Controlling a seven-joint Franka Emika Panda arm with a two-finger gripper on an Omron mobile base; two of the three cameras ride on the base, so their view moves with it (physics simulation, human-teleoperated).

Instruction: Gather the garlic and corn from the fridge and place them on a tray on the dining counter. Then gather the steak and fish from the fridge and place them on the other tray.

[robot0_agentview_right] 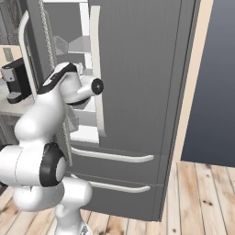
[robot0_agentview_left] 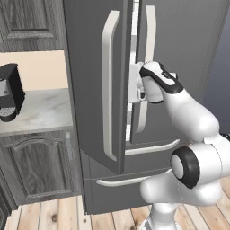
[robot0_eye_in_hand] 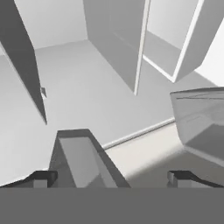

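The tall dark-grey fridge [robot0_agentview_left: 188,54] [robot0_agentview_right: 137,69] stands right in front of me. Its left door [robot0_agentview_left: 92,81] is swung part way out, leaving a narrow bright gap. My hand [robot0_agentview_left: 140,87] reaches into that gap at mid height, between the two pale vertical handles. In the hand view my gripper [robot0_eye_in_hand: 111,177] is open, its dark fingertips [robot0_eye_in_hand: 41,178] far apart, with a grey open box between them. Below it lies a pale fridge shelf [robot0_eye_in_hand: 87,92]. The garlic, corn, steak and fish are out of view, as are both trays and the dining counter.
A clear bin [robot0_eye_in_hand: 201,118] sits on the shelf to the right of the fingers and a grey open box [robot0_eye_in_hand: 83,159] near the left finger. A black coffee machine [robot0_agentview_left: 9,92] [robot0_agentview_right: 16,80] stands on the wall counter [robot0_agentview_left: 42,112] left of the fridge. Below is a wood floor [robot0_agentview_right: 202,193].
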